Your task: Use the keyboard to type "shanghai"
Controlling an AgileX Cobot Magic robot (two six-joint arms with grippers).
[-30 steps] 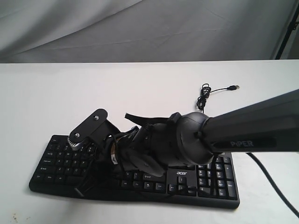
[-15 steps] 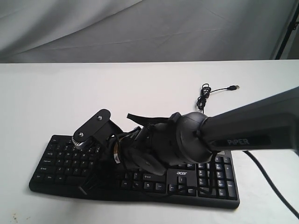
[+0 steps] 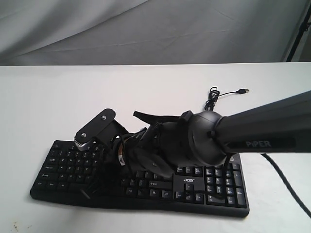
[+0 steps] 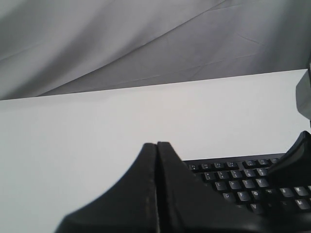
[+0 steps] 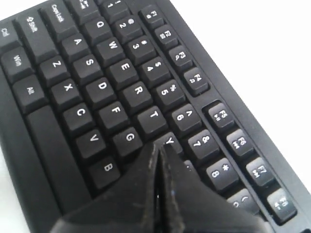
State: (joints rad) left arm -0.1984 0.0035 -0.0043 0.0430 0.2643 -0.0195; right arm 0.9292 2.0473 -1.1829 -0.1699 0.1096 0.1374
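Black keyboard (image 3: pixel 63 172), small white legends

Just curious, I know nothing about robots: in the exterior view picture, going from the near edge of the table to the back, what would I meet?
keyboard → coiled cable → grey cloth

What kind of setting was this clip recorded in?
Probably a staged robot-lab tabletop, not an office: a white table, a draped grey cloth backdrop, and a keyboard whose USB cable lies unplugged.
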